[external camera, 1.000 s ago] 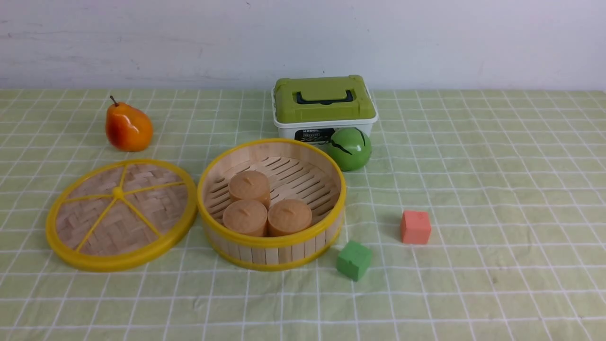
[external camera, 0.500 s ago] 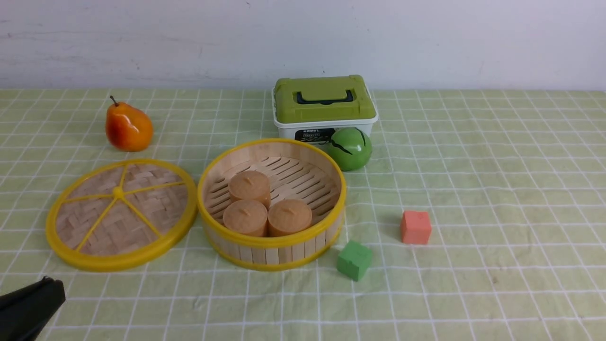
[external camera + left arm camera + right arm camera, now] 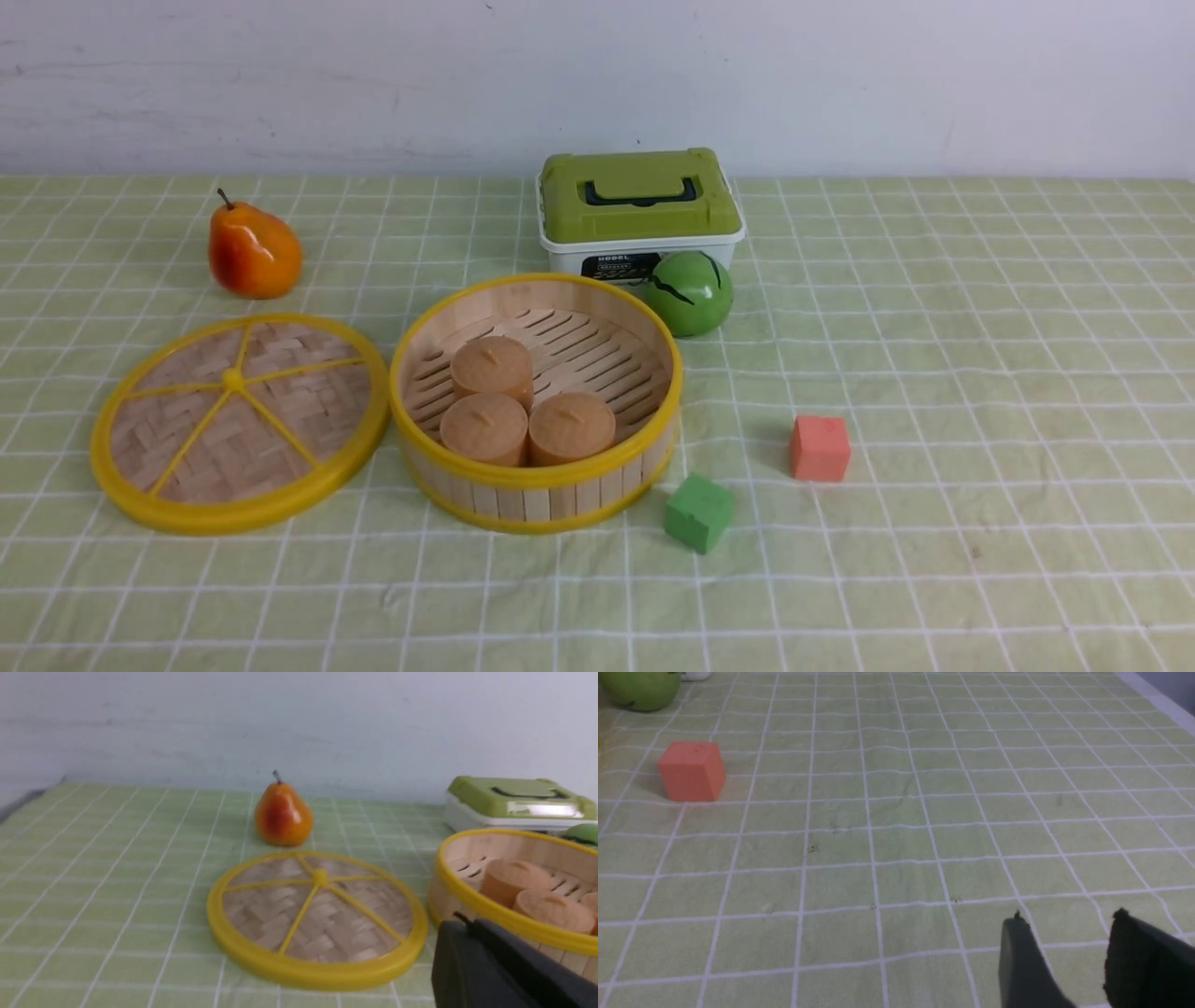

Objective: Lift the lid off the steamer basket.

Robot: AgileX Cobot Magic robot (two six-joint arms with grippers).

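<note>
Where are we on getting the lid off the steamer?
Done, by the look of it: the lid lies flat on the tablecloth to the left of the steamer basket, which stands open with three buns showing. Nothing is in hand: the right gripper is open and empty, and the left gripper touches nothing, though only one finger shows. Nothing appears left.
</note>
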